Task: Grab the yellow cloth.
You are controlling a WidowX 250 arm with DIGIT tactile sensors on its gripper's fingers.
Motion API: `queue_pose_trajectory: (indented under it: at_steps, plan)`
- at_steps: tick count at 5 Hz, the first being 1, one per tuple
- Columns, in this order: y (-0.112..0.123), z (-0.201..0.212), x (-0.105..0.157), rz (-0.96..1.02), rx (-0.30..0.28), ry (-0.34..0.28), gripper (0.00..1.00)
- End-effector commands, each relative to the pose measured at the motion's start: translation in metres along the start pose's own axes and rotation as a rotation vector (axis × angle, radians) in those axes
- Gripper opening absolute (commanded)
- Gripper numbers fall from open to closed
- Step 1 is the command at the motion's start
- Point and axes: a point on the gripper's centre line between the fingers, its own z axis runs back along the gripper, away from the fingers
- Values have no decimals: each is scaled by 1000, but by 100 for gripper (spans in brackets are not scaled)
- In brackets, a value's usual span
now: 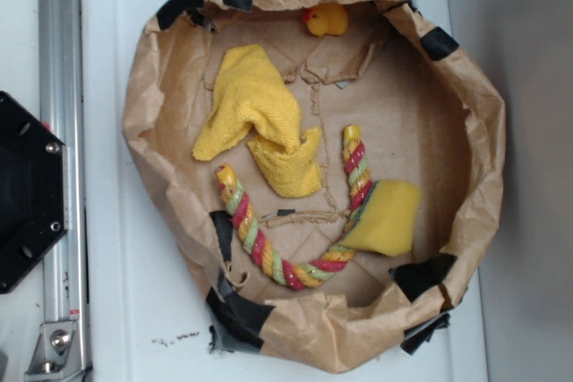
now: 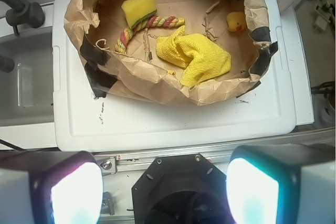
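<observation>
The yellow cloth (image 1: 260, 118) lies crumpled on the floor of a brown paper basin (image 1: 483, 131), left of its middle. In the wrist view the yellow cloth (image 2: 195, 56) sits near the basin's front wall (image 2: 157, 85). My gripper (image 2: 165, 192) hangs far back from the basin, above the black robot base (image 2: 184, 192). Its two pads are wide apart with nothing between them. The gripper does not show in the exterior view.
Inside the basin are a striped rope toy (image 1: 277, 257), a yellow sponge block (image 1: 389, 216) and a small rubber duck (image 1: 326, 20). The basin stands on a white lid (image 1: 116, 292). A metal rail (image 1: 58, 87) and the black base (image 1: 27, 194) are at the left.
</observation>
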Motion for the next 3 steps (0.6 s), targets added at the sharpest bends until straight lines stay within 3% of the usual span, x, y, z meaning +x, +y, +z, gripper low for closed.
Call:
queue_pose_trajectory:
  at_steps: [1, 2, 3]
  plan:
    - [0, 0, 0, 0, 0, 0, 100]
    - [22, -7, 50, -39, 70, -97, 100]
    - [39, -32, 101, -235, 85, -183, 100]
